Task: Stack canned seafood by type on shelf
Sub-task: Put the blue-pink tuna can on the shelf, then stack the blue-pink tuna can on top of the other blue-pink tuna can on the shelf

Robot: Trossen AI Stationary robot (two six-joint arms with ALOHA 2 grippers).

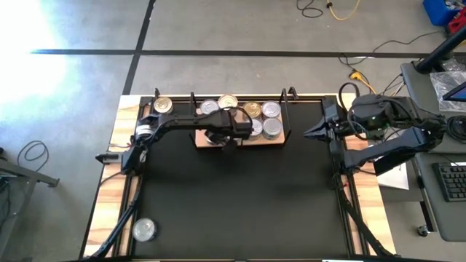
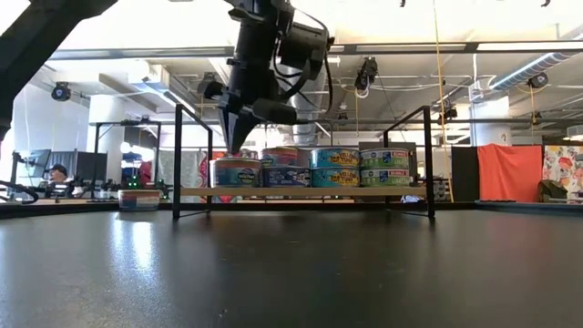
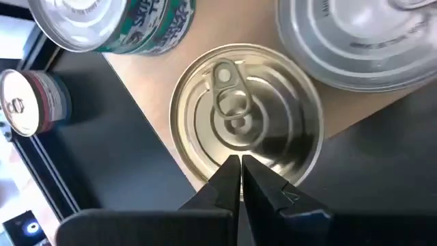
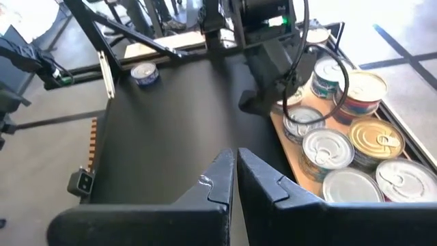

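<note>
Light wood is what your shelf [image 1: 240, 140] is made of: a small board with black wire posts, sitting at the far middle of the black desk [image 1: 240, 204], and most of the tins [image 1: 271, 110] are on it, some stacked two high. Your left hand [image 3: 240, 164] hangs over the shelf's left end with its fingers pressed together and nothing between them, tips just above the gold-lidded tin [image 3: 246, 113] at the board's front edge; you cannot tell from these views whether they touch the lid. One gold-topped tin [image 1: 162, 105] stands off the shelf near the desk's far left corner, and a silver tin [image 1: 144, 230] sits alone near the front left corner, well apart from the rest. Your right hand [image 1: 312, 133] waits at the desk's right side, fingers closed and empty, pointing toward the shelf.
</note>
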